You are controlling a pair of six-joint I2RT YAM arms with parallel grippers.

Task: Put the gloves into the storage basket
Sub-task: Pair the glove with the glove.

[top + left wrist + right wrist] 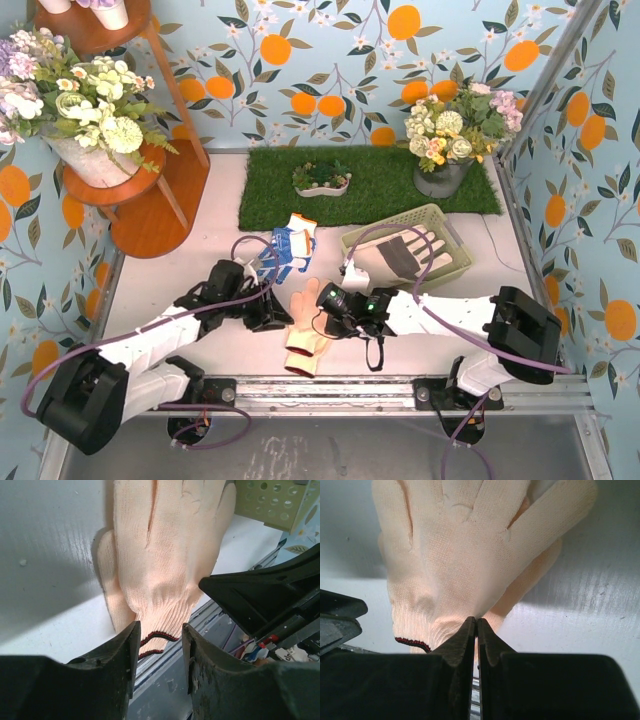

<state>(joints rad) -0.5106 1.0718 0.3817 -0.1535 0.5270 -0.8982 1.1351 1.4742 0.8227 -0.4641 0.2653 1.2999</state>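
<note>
Two peach-tan gloves lie stacked near the table's front edge, cuffs with red trim toward me. My right gripper is shut, pinching the edge of the upper peach glove by its cuff. My left gripper is open, its jaws on either side of the cuff without gripping it. In the top view the left gripper and right gripper flank the gloves. A blue-and-white glove lies behind them. The pale green storage basket holds a grey-and-cream glove.
A green turf mat lies at the back with a small white dish of plants and a flower pot. Wooden stands with flowers are at the back left. The metal rail runs along the front edge.
</note>
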